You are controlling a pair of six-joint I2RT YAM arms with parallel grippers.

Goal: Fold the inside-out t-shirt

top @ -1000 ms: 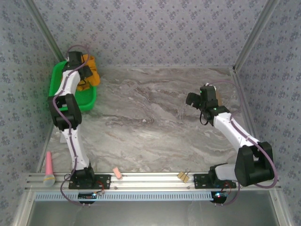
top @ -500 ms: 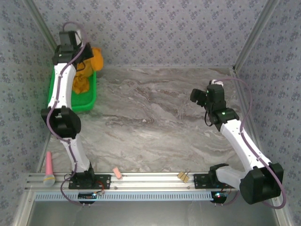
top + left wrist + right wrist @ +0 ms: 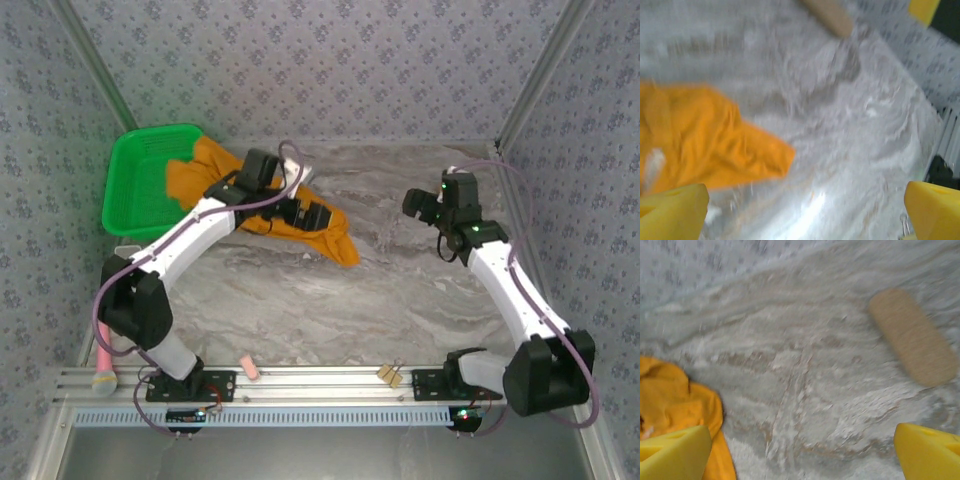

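In the top view, the inside-out t-shirt (image 3: 212, 172) is lying crumpled at about 10 o'clock from the centre of the table (image 3: 330, 310). One end is overlapping the 3 o'clock rim of the green basket (image 3: 140, 185), and the other end is trailing toward the table centre as a pointed tail. The left arm is reaching across the garment, and the left gripper (image 3: 318, 218) is hovering over the tail end. In the left wrist view, its yellow fingertips (image 3: 672, 212) are standing wide apart at 7 and 5 o'clock with bare marble between them. They are clamping nothing, and the orange cloth is lying at 9 o'clock, just beside the left-hand pad. The right gripper (image 3: 415, 205) is hovering at 2 o'clock from the table centre, well apart from the garment and facing it. In the right wrist view, its jaws are likewise standing wide apart and holding nothing. The shirt edge is showing there at 8 o'clock, and a tan oblong object (image 3: 912, 337) is resting on the marble at 2 o'clock. Along the near rail, a pink stick-shaped object (image 3: 103, 355) is lying at 7 o'clock, a small pink block (image 3: 250, 368) at 6 o'clock, and a tan clip (image 3: 390, 375) at 5 o'clock.
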